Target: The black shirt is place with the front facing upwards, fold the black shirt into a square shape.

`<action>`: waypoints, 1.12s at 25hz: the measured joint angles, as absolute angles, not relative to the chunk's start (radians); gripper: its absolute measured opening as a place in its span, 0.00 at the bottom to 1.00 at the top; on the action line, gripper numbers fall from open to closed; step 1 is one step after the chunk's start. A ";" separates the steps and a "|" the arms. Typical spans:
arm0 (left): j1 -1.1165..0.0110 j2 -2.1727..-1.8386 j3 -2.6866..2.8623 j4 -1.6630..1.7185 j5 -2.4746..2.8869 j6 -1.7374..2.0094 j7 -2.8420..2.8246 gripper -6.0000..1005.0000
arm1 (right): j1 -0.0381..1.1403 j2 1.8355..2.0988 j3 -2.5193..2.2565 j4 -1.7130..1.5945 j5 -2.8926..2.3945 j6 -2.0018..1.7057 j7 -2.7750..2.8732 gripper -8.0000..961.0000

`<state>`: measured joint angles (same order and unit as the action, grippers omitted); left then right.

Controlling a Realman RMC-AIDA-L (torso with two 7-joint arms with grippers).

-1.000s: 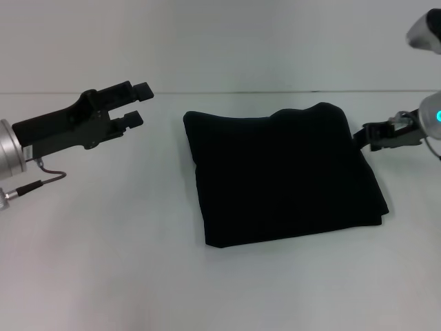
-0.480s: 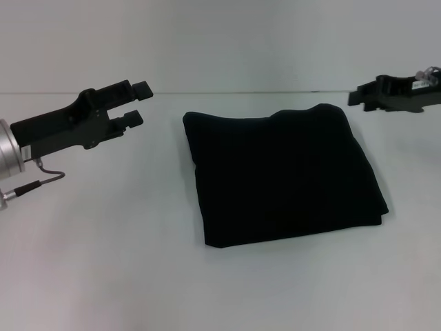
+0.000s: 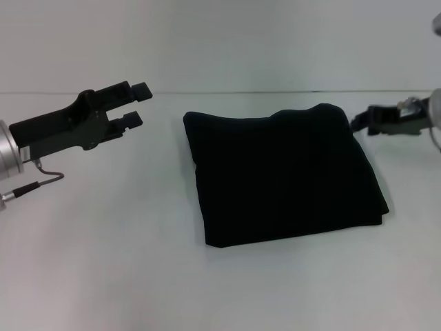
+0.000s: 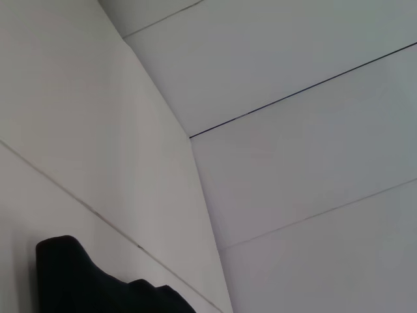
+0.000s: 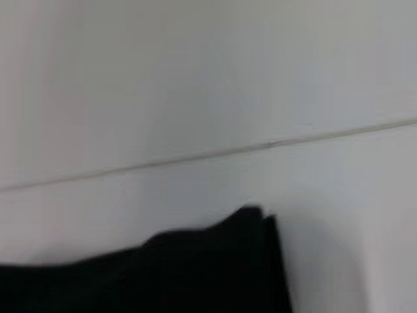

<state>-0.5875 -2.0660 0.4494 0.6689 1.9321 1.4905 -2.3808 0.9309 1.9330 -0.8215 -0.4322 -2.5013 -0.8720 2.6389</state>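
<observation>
The black shirt (image 3: 282,176) lies folded into a rough square on the middle of the white table, with no lettering showing. My left gripper (image 3: 140,103) hovers to the left of the shirt, apart from it, open with nothing between its fingers. At the right, my right gripper (image 3: 360,125) points at the shirt's far right corner, just off the fabric's edge. The left wrist view catches only a dark corner of the shirt (image 4: 98,283). In the right wrist view the shirt (image 5: 195,274) shows as a folded edge along the frame's lower part.
The white table (image 3: 103,262) spreads around the shirt on all sides. A pale wall (image 3: 220,41) rises behind the table's far edge. A thin cable (image 3: 38,181) hangs under my left arm.
My right gripper, raised half a second ago, has dropped back down beside the shirt's far right corner. The left arm and the shirt have not moved.
</observation>
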 joint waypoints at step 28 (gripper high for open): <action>-0.561 -2.119 0.550 0.492 2.189 1.494 -2.501 0.59 | 0.783 1.802 -0.570 -0.647 -2.172 -1.370 2.567 0.79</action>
